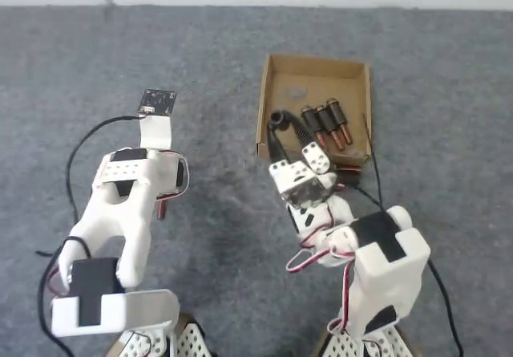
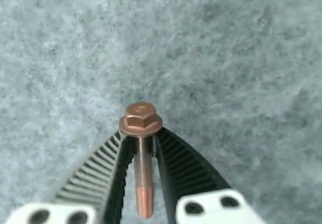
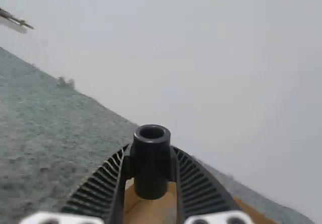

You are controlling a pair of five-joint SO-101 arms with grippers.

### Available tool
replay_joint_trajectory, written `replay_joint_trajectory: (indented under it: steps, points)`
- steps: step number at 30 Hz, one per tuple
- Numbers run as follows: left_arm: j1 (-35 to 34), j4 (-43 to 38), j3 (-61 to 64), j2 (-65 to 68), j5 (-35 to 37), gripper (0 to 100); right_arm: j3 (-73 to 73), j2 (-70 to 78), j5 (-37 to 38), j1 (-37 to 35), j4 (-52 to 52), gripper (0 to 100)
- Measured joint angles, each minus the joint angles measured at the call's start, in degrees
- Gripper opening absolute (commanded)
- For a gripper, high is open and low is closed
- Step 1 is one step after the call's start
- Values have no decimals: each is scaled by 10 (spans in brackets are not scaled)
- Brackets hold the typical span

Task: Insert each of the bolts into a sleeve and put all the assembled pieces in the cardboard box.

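Your left gripper (image 2: 141, 139) pinches a copper bolt (image 2: 141, 121) by its shank above the grey carpet (image 2: 226, 58), well apart from the cardboard box (image 1: 298, 72). Your right gripper (image 3: 150, 158) clamps a black sleeve (image 3: 151, 146) at the box's near edge. Inside the box, three assembled pieces (image 1: 326, 126) lie side by side.

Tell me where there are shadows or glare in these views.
High view: even light, only faint shadow inside the cardboard box. Left wrist view: mild sheen on the head of the bolt, no harsh glare. Right wrist view: faint sheen on the rim of the sleeve.
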Motion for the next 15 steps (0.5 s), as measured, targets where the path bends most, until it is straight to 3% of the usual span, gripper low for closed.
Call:
replay_joint_trajectory:
  steps: [5, 15]
  points:
    - [0, 0, 0, 0, 0, 11, 42, -38, -97, -4, 0, 6]
    - [0, -12, 1, 0, 0, 11, 146, -128, -194, -11, 0, 6]
